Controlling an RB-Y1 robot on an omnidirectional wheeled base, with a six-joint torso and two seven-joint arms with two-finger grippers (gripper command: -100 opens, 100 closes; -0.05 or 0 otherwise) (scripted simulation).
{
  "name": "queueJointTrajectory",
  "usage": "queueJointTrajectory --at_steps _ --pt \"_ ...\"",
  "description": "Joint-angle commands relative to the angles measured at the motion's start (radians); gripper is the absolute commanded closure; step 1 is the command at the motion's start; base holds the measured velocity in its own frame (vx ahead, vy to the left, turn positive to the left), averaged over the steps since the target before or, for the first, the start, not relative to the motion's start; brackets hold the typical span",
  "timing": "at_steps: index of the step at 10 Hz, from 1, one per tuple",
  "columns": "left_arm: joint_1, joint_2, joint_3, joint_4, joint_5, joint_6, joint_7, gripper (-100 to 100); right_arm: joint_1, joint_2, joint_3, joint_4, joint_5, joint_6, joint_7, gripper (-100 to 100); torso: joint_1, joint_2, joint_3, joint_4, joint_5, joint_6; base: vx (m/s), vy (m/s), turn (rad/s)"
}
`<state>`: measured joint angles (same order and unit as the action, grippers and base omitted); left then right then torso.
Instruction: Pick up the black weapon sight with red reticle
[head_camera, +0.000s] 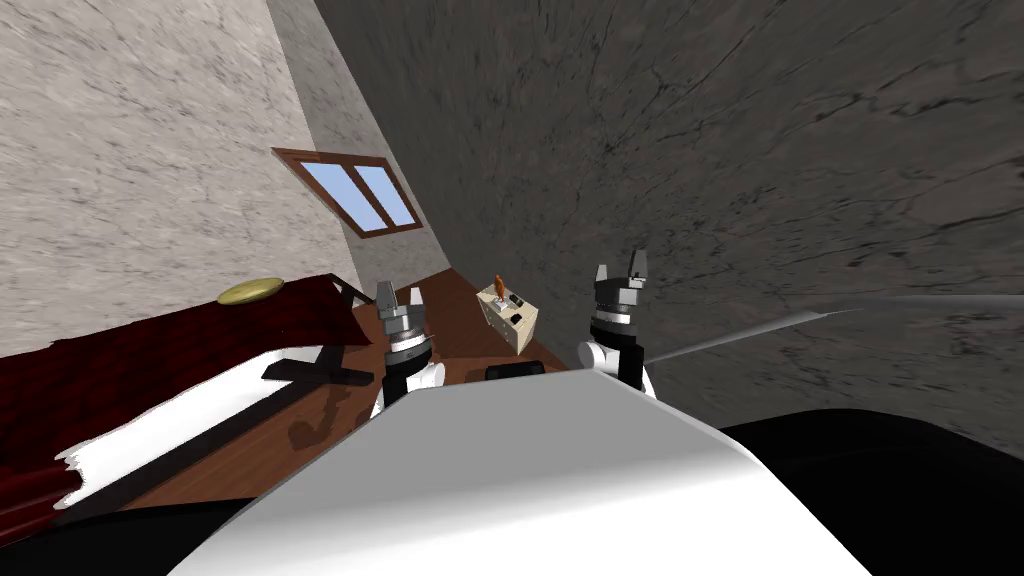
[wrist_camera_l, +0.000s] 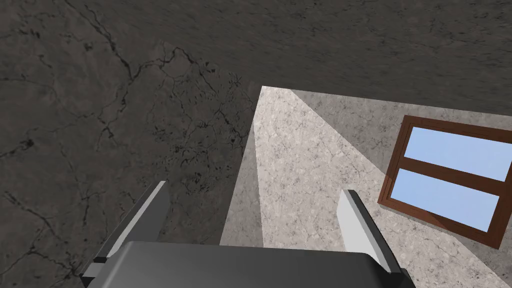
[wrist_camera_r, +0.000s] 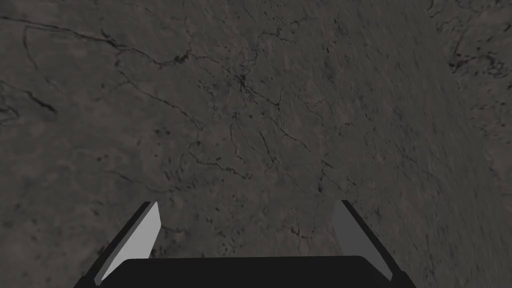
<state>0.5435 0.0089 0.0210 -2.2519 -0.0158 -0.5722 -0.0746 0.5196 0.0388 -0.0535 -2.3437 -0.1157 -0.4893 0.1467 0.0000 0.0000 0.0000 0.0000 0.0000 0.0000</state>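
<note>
A small beige stand (head_camera: 512, 322) sits on the wooden floor ahead of me, between my two arms. On its top are an orange upright item (head_camera: 498, 284) and a small dark object (head_camera: 517, 298), too small to tell apart as the sight. My left gripper (head_camera: 387, 293) is raised to the left of the stand, well short of it; in the left wrist view, the left gripper (wrist_camera_l: 254, 187) is open and empty. My right gripper (head_camera: 621, 270) is raised to the right of the stand; in the right wrist view, the right gripper (wrist_camera_r: 247, 203) is open and empty too.
A dark red bed or couch (head_camera: 150, 360) with a gold disc (head_camera: 250, 290) on it runs along my left. A brown-framed window (head_camera: 360, 190) is in the pale wall behind it. A dark cross-shaped piece (head_camera: 320, 372) lies on the brown floor (head_camera: 455, 325). A dark stone wall (head_camera: 750, 150) rises ahead and to the right.
</note>
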Motion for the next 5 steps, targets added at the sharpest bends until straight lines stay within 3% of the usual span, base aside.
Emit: queueJointTrajectory --at_steps 1,5 --pt "0.000 0.000 0.000 0.000 0.000 0.000 0.000 0 0.005 -0.049 0.007 0.024 0.023 0.012 0.004 -100 0.000 0.000 0.000 0.000 0.000 0.000 -0.032 -0.003 0.168" --pt "0.000 0.000 0.000 0.000 0.000 0.000 0.000 0 0.018 -0.166 0.025 0.111 0.105 0.053 0.017 -100 -0.002 0.006 0.004 0.001 -0.001 -0.001 -0.094 -0.027 0.220"
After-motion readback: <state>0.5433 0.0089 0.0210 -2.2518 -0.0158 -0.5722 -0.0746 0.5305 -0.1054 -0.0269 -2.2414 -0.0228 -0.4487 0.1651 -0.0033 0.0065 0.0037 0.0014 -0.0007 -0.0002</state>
